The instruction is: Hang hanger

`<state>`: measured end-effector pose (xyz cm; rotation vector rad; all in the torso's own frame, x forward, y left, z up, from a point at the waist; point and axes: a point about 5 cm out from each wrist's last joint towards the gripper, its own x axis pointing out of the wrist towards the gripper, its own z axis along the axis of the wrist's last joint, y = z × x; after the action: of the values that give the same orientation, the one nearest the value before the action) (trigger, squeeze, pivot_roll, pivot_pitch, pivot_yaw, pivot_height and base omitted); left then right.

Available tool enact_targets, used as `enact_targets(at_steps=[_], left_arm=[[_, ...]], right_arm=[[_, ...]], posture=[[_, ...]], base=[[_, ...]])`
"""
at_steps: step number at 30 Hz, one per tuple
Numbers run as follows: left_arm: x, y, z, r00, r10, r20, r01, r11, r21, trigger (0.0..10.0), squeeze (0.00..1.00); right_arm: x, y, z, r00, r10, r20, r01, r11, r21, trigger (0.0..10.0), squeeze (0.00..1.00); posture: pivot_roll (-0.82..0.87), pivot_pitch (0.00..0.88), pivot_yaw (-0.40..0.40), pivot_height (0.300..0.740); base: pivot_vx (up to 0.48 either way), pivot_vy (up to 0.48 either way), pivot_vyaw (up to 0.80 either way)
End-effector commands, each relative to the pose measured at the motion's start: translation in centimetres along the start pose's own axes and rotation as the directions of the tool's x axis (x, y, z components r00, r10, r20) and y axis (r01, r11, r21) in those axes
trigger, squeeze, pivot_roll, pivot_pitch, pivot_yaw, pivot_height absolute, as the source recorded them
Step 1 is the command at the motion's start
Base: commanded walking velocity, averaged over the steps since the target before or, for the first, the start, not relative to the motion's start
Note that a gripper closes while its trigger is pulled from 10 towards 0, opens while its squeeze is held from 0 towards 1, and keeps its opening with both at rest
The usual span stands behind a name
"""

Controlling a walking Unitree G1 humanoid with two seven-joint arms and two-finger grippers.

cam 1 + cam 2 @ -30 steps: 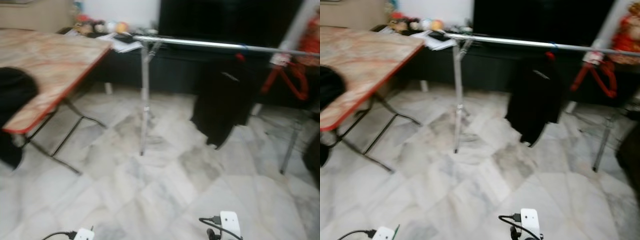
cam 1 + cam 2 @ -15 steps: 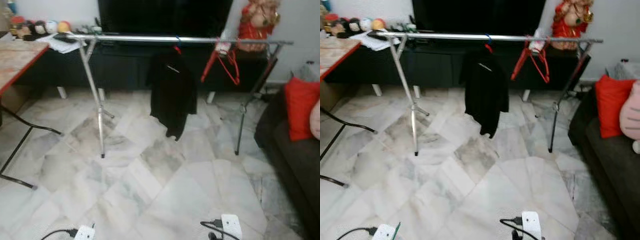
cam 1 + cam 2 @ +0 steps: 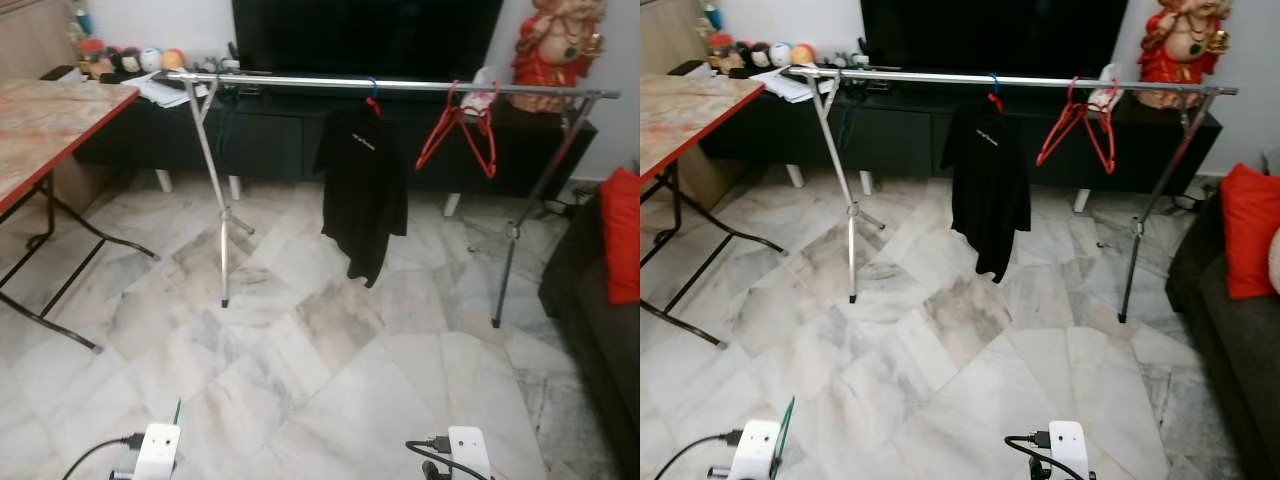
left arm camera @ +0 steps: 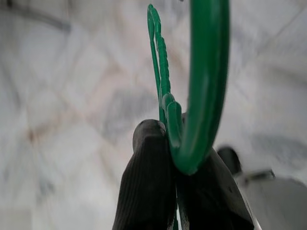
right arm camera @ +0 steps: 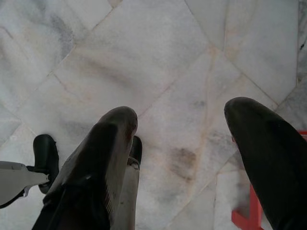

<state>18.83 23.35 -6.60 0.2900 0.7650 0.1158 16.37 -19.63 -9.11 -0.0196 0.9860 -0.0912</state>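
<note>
Currently the step in hand looks like the approach: the green hanger point(image 4: 204, 86) is already gripped, and the rail point(image 3: 940, 78) stands well ahead across the marble floor point(image 3: 330, 360).

Left gripper point(image 4: 184, 167): fingers pressed together, pinching the green hanger near the base of its hook. Held low at the robot's front; a thin green edge shows beside the left wrist in the right eye view point(image 3: 786, 428).

Right gripper point(image 5: 192, 139): fingers spread, nothing between them, pointed down at the floor. Idle.

Orientation of hanger: long axis runs away from the fingers, along the line of the gripper; the thick curve arches out beyond the fingertips. Which way the hook opens, cannot tell.

Rail carries a black shirt point(image 3: 987, 185) mid-span and red hangers point(image 3: 1080, 125) further toward the robot's right. Bare stretch of rail lies left of the shirt.

Next move, by my judgement: walk closer, raise the left arm above rail height, drop the hook over the bare stretch.
</note>
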Motion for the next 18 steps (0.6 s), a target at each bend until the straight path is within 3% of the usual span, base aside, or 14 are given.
enact_targets(at_steps=[1,6,14,18], left_arm=[[0.2,0.1,1.3,0.997,-0.001,0.08,-0.001,1.0,0.025,10.0,0.0],[0.2,0.0,3.3,0.977,-0.007,0.213,0.016,0.999,-0.041,10.0,0.0],[0.3,-1.4,4.4,0.966,-0.047,0.255,0.053,0.998,-0.019,10.0,0.0],[0.3,-1.5,4.4,0.964,-0.056,0.259,0.06,0.998,-0.009,10.0,0.0]], right_arm=[[0.0,-0.2,0.2,1.0,-0.003,0.007,0.003,1.0,0.001,10.0,0.0],[0.0,-0.2,0.2,1.0,-0.001,0.005,0.001,1.0,-0.013,10.0,0.0],[0.0,-0.2,0.2,1.0,0.002,0.001,-0.002,1.0,0.007,10.0,0.0],[0.0,-0.2,0.2,1.0,-0.003,-0.002,0.003,1.0,-0.002,10.0,0.0]], posture=[[-0.05,0.0,-0.037,0.74],[-0.04,0.0,-0.042,0.74],[-0.05,0.0,-0.036,0.74],[-0.05,0.0,-0.038,0.74]], base=[[0.0,0.0,0.0],[0.0,0.0,0.0],[0.203,0.0,0.0],[0.292,0.0,-0.75]])
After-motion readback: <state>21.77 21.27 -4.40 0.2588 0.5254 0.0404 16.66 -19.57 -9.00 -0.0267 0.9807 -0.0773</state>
